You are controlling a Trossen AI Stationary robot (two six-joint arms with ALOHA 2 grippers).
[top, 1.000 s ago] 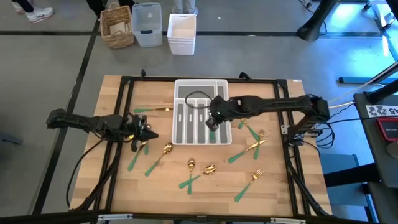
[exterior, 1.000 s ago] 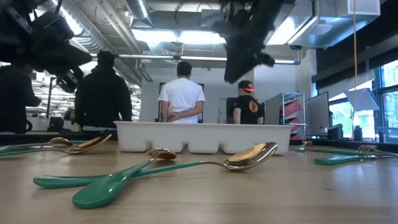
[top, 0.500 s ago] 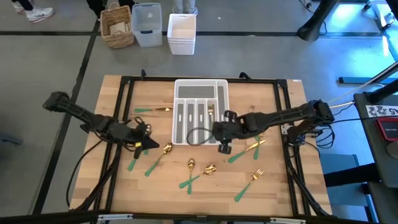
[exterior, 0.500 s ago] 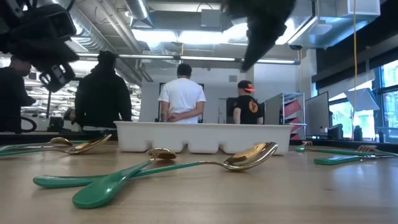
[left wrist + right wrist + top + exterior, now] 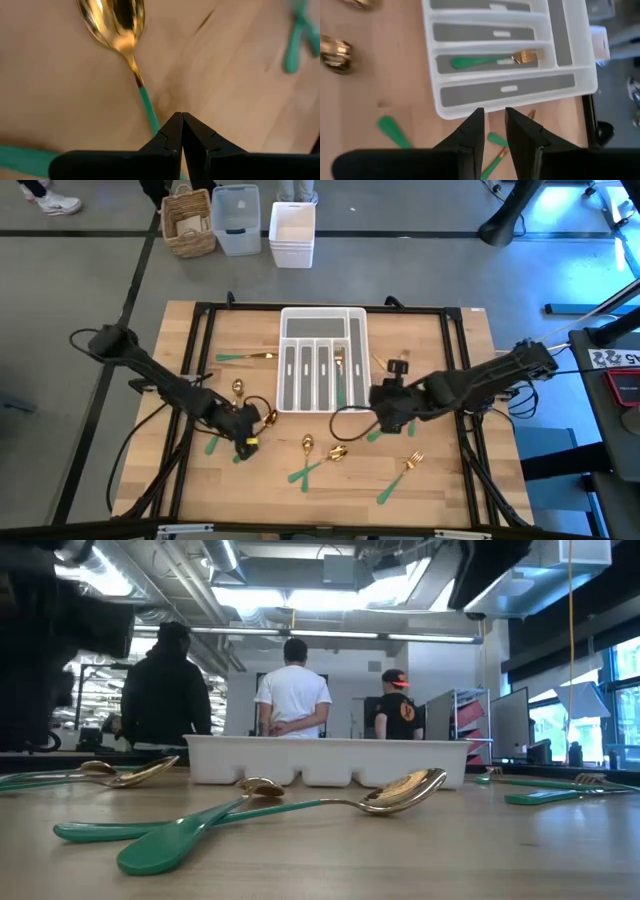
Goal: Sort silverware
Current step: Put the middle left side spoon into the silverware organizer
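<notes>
Gold-headed spoons and forks with green handles lie scattered on the wooden table (image 5: 440, 480), and one fork (image 5: 340, 372) lies in a slot of the white tray (image 5: 322, 315). My left gripper (image 5: 247, 432) is low over a spoon (image 5: 267, 419) near the tray's left near corner. In the left wrist view its fingers (image 5: 181, 120) are shut, with the spoon's green handle (image 5: 147, 106) running under them. My right gripper (image 5: 385, 418) hovers off the tray's right near corner, slightly open (image 5: 494, 120) and holding nothing. The right wrist view shows the fork (image 5: 495, 60) in its slot. My left gripper comes from above with shut fingertips (image 5: 172, 127) right over the spoon's green handle (image 5: 150, 112), about a third of the way back from the gold bowl (image 5: 112, 20). The spoon lies flat on the table. Whether the tips touch the handle I cannot tell.
More silverware lies on the near half: crossed spoons (image 5: 322, 455), a fork (image 5: 408, 465), pieces right of the tray (image 5: 405, 416), a spoon (image 5: 237, 388) left of it. In the low view, two spoons (image 5: 300, 808) lie before the tray (image 5: 325, 758). People stand beyond.
My right gripper has drawn back from above the tray toward the table's near right, and the fork stays in its slot. My left gripper has moved toward the near edge and somewhat right, coming down over a spoon's handle.
</notes>
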